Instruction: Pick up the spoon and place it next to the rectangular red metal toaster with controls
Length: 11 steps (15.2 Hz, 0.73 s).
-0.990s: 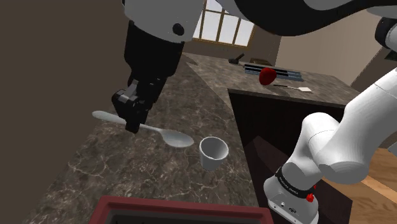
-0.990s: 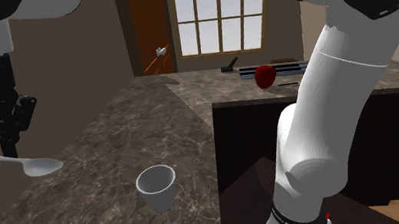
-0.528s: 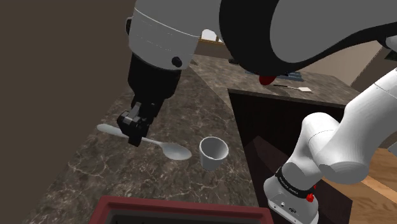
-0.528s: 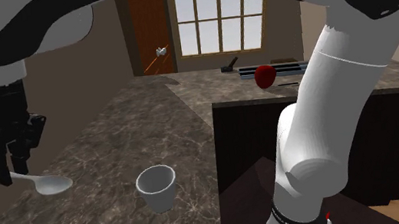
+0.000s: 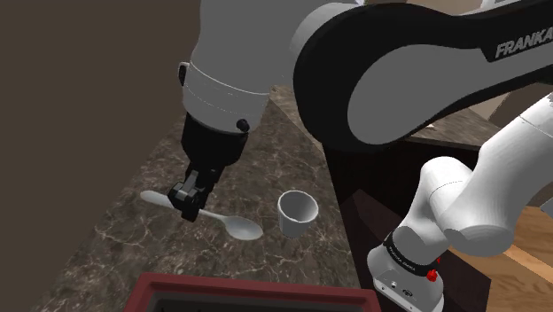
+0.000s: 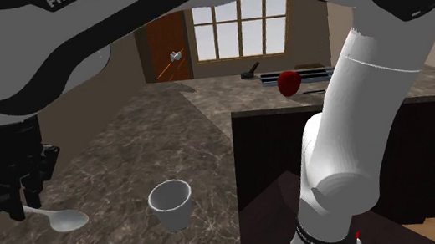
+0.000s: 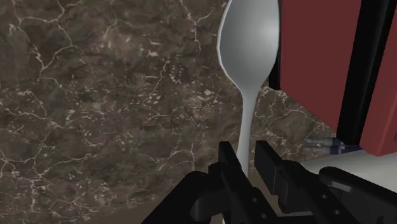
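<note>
My black gripper (image 5: 188, 211) is shut on the handle of a pale grey spoon (image 5: 241, 228) and holds it roughly level, low over the dark marble counter (image 5: 124, 248). In the second exterior view the gripper (image 6: 12, 209) hangs at the left with the spoon's bowl (image 6: 66, 219) sticking out towards the white cup. In the wrist view both fingers (image 7: 226, 158) clasp the thin handle at the gripper (image 7: 245, 156), and the spoon (image 7: 249, 38) points away. Its bowl reaches beside the red toaster (image 7: 318, 57). The toaster's dark-rimmed red top (image 5: 248, 291) lies at the near edge.
A white cup (image 5: 297, 211) stands on the counter close to the spoon's bowl, the same cup (image 6: 170, 202) being at centre in the second exterior view. A red rounded object (image 6: 290, 82) and dark items lie on the far counter below a window. The counter drops off to the right.
The gripper has carried the spoon lower and nearer, towards the red toaster. It keeps its hold on the handle, and the cup has not moved.
</note>
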Motion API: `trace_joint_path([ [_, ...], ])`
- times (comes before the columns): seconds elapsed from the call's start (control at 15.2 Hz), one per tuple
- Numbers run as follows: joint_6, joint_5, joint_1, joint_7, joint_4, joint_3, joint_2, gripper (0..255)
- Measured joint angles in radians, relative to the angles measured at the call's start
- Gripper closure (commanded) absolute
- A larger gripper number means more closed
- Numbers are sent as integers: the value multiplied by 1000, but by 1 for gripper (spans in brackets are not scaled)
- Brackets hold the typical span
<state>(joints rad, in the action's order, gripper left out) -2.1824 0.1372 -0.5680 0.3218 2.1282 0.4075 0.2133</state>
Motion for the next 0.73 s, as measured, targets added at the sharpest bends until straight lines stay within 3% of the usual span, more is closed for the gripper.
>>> trace_joint_path([
  [0.73, -156, -8, -2, 3, 114, 14, -44, 255],
])
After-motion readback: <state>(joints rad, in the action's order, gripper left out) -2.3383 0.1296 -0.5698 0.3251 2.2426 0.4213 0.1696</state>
